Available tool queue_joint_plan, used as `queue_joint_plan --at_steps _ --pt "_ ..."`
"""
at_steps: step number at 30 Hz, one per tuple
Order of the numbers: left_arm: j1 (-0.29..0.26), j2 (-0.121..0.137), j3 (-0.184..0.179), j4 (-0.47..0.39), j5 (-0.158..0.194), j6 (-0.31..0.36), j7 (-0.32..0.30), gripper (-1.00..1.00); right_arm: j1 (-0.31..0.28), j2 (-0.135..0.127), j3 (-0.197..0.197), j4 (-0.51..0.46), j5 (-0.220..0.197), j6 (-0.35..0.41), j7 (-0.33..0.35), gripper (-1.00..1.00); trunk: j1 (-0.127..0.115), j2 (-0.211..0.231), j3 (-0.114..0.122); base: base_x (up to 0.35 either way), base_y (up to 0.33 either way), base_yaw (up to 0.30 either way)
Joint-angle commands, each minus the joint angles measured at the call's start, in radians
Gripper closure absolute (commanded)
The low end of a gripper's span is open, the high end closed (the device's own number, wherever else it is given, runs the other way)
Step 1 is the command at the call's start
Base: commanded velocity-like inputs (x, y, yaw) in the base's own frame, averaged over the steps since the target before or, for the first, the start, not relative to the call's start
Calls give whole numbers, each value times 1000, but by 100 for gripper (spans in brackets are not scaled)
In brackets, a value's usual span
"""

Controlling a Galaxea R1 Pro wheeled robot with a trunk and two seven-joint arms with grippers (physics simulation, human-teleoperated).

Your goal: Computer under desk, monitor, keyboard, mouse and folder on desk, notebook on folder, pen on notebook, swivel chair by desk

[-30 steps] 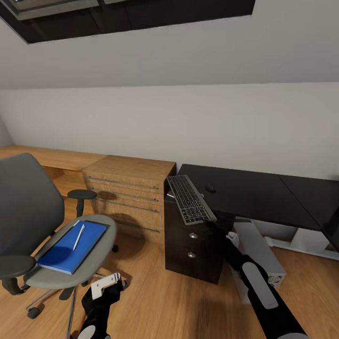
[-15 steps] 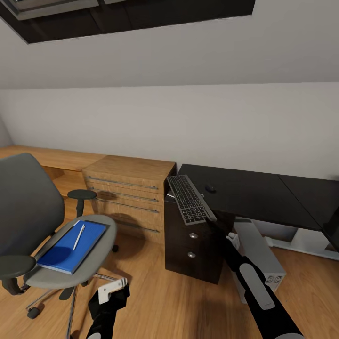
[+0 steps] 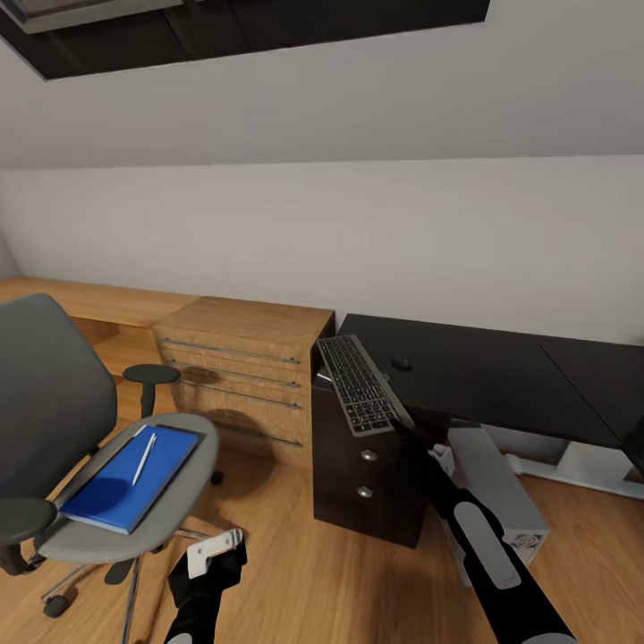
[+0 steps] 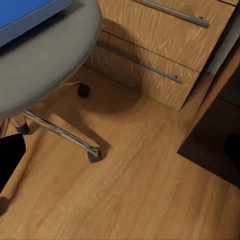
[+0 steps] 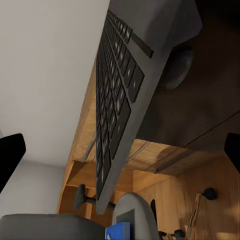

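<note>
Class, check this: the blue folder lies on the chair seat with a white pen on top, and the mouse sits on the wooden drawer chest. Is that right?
One detail is wrong. The head view shows the mouse on the black desk, not on the wooden drawer chest. The folder does lie on the chair seat with the pen on top.

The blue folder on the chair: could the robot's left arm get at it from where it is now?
Probably yes. The left gripper hangs low beside the swivel chair, and the folder lies exposed on the seat, bearing just the pen.
</note>
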Motion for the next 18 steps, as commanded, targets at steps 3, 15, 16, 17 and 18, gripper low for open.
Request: queue_joint_plan --at_steps 3,15,16,17,18 --pt "0 0 -1 -2 6 3 6 -100 -1 2 1 4 -10 6 1 -100 0 0 -1 12 0 0" --pt "0 1 -1 -2 6 2 5 -100 -1 25 -1 14 -12 9 -1 -100 0 0 -1 116 50 0" --pt "0 1 -1 -2 6 2 5 -100 -1 25 -1 15 -13 9 -1 -100 0 0 -1 34 15 0" --pt "0 1 -1 -2 6 2 5 -100 -1 25 -1 16 -13 9 -1 -100 0 0 -1 69 45 0" --pt "0 1 -1 -2 6 2 5 -100 -1 25 -1 17 -13 9 0 -100 0 0 -1 138 100 0"
